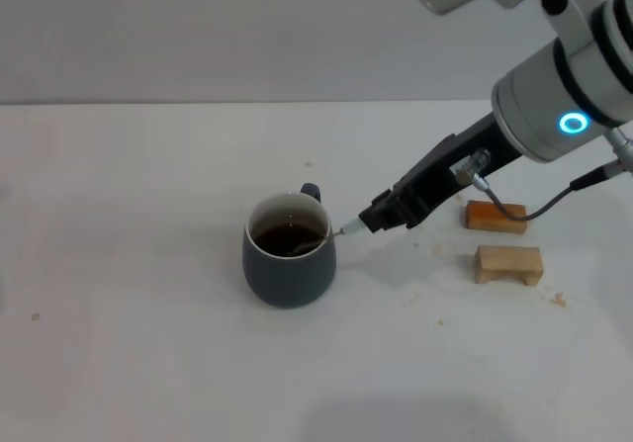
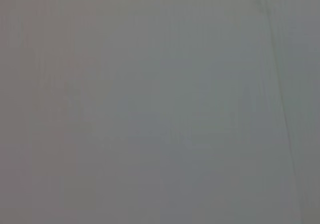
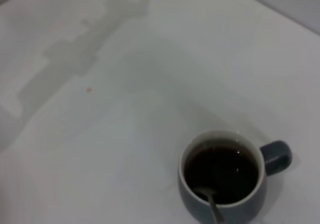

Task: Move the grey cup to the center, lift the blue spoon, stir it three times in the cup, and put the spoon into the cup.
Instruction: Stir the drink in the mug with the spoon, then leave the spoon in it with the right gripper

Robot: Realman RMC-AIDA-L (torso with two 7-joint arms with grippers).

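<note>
The grey cup [image 1: 288, 253] stands near the middle of the white table, handle to the back, holding dark brown liquid. It also shows in the right wrist view [image 3: 223, 178]. The blue spoon [image 1: 331, 236] leans over the cup's right rim with its metal bowl in the liquid; its bowl and neck show in the right wrist view [image 3: 210, 202]. My right gripper [image 1: 378, 217] is just right of the cup, shut on the spoon's handle end. My left gripper is out of view; the left wrist view shows only a blank grey surface.
Two small wooden blocks lie right of the cup: one [image 1: 496, 216] behind, one [image 1: 507, 263] nearer the front. A few crumbs [image 1: 559, 300] lie by them. The right arm [image 1: 554, 106] reaches in from the upper right above the blocks.
</note>
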